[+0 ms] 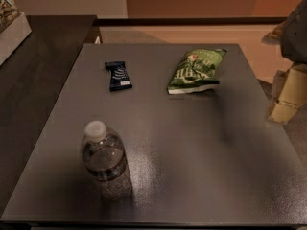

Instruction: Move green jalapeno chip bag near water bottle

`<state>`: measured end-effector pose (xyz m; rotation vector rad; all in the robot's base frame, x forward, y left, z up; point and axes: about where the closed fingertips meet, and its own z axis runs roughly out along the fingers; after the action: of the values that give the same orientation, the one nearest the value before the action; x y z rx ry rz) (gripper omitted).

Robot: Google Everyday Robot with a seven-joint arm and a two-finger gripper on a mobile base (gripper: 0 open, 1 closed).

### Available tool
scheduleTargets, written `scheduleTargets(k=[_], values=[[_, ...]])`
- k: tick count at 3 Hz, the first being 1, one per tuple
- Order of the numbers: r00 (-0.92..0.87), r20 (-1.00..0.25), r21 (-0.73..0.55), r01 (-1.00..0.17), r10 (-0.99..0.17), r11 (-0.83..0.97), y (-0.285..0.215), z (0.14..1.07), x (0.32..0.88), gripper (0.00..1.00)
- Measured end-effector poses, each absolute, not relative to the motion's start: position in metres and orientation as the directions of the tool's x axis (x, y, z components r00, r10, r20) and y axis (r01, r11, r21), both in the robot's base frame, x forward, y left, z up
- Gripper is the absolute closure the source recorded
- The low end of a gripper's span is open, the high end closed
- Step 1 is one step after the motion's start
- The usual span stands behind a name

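The green jalapeno chip bag (pixel 195 71) lies flat on the far right part of the grey table (pixel 192 152), with white lettering and a white bottom edge facing the front. The water bottle (pixel 104 162) stands upright near the front left, clear with a white cap. The two are well apart. My gripper (pixel 288 92) shows only as a beige and dark shape at the right edge of the view, beyond the table's right side and to the right of the bag, touching nothing.
A small dark blue wrapper (pixel 118 75) lies at the far left of the table. A dark counter (pixel 38 80) adjoins the left side, with a white box (pixel 12 30) at its far corner. A wall runs behind.
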<state>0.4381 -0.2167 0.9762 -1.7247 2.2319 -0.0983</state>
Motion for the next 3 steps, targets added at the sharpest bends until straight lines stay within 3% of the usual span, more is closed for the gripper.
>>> scheduleTargets(k=[3], values=[[-0.249, -0.222, -0.264, -0.915, -0.943, 0.304, -0.208, 0.975, 0.46, 0.0]])
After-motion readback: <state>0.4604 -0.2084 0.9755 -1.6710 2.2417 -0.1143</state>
